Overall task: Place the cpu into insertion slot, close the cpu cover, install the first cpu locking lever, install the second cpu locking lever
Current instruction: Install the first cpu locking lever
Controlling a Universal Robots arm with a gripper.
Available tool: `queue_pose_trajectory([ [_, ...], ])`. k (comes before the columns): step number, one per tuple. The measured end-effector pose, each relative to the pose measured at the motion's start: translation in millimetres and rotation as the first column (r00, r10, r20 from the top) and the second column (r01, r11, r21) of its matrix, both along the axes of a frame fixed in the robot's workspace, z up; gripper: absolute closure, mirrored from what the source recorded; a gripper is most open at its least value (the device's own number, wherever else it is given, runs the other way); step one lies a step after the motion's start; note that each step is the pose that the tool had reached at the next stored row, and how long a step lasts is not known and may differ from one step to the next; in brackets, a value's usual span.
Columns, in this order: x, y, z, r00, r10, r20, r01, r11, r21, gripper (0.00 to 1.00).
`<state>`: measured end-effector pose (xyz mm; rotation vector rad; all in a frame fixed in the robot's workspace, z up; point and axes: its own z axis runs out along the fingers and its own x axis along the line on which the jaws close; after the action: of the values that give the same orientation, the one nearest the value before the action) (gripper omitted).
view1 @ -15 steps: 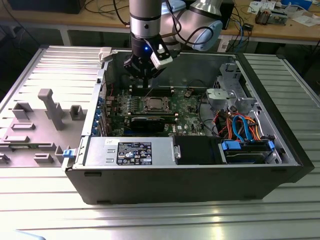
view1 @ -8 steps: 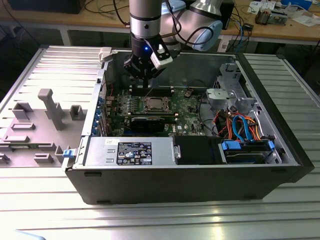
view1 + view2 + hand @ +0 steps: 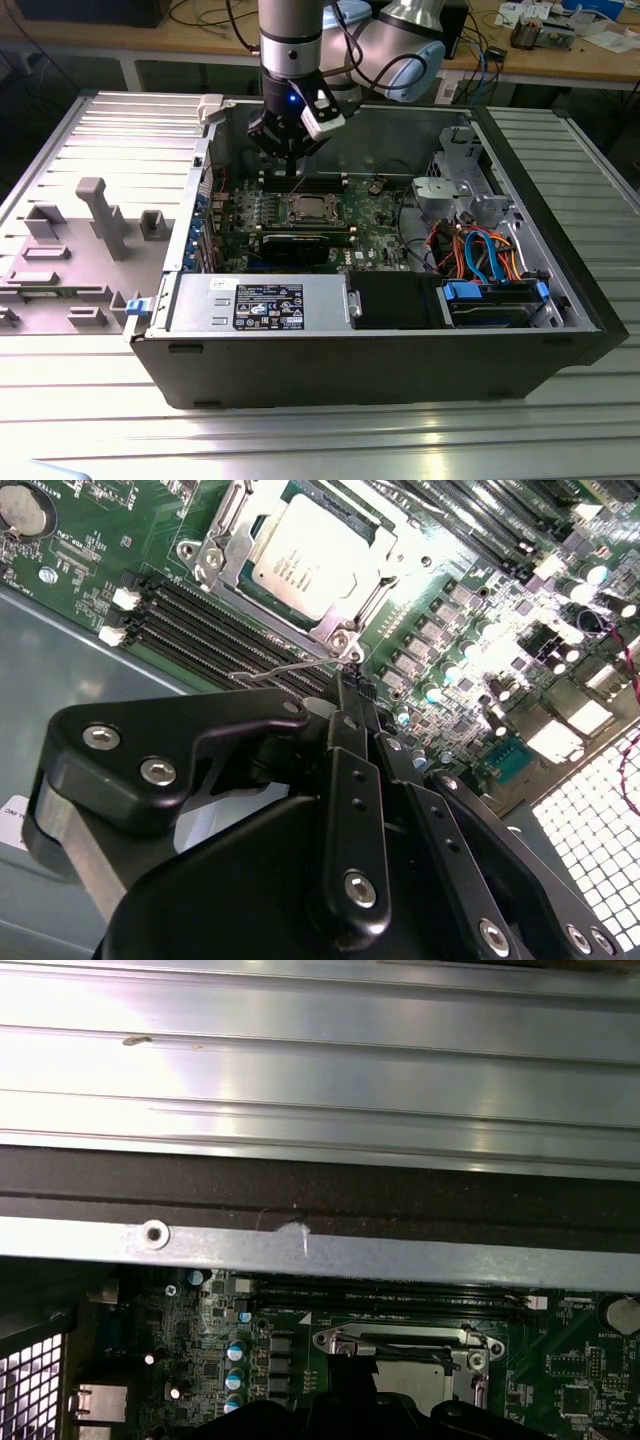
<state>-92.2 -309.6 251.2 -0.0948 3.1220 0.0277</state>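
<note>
Past seating and covering, by the look, and into the lever stage. Shows the cpu (image 3: 310,565) lying in the insertion slot (image 3: 305,208), cpu cover (image 3: 228,538) down around it. Holds the end effector (image 3: 352,685) pressed together, empty, just beside a thin wire lever (image 3: 280,668). Calls for a steady push to latch it.

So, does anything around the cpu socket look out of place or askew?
Yes: a thin wire lever beside the cpu cover sticks out free, apparently unlatched. The cpu itself sits flat and square.
</note>
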Motion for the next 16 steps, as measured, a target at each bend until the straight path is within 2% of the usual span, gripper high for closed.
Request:
queue_pose_trajectory([
  [1,0.0,-0.7,-0.5,1.0000,0.000,-0.0002,0.000,0.9999,0.0138,0.89],
  [2,0.0,-2.5,-0.7,1.0000,0.000,-0.0001,0.000,0.9997,0.0247,0.89],
  [3,0.0,-3.2,-0.7,1.0000,0.000,-0.0001,0.000,0.9996,0.0274,0.89],
  [12,-0.1,-3.6,-0.7,1.0000,0.000,-0.0002,0.000,0.9996,0.0286,0.89],
  [13,0.0,-3.8,-0.7,1.0000,0.000,-0.0002,0.000,0.9994,0.0332,0.89],
  [14,-0.1,-4.2,-0.9,1.0000,0.000,-0.0002,0.000,0.9987,0.0506,0.89],
  [15,0.0,-4.8,-1.1,1.0000,0.000,-0.0001,0.000,0.9981,0.0622,0.89],
  [16,0.1,-5.4,-1.2,1.0000,0.000,-0.0001,0.000,0.9977,0.0677,0.89],
])
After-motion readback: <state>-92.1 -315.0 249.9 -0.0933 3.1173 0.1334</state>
